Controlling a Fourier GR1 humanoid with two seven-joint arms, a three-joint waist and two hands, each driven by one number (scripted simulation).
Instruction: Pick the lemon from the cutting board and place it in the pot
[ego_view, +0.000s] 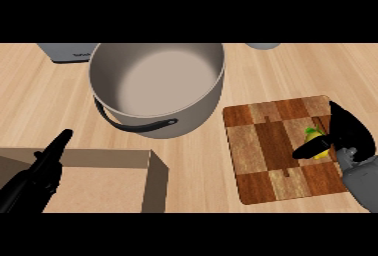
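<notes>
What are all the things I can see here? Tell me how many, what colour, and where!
big round grey metal pot: one, grey with a dark handle, upper middle of the counter.
checkered brown wooden cutting board: one, brown, right side.
small yellow lemon: one, yellow with a green tip, on the cutting board's right part, partly hidden.
open tan cardboard box: one, tan, lower left.
grey boxy object: one, top left edge, cut off.
pale round object: one, top edge, cut off.
left robot hand: one, black, lower left, fingers straight.
right robot hand: one, black, curled round the lemon.
</notes>
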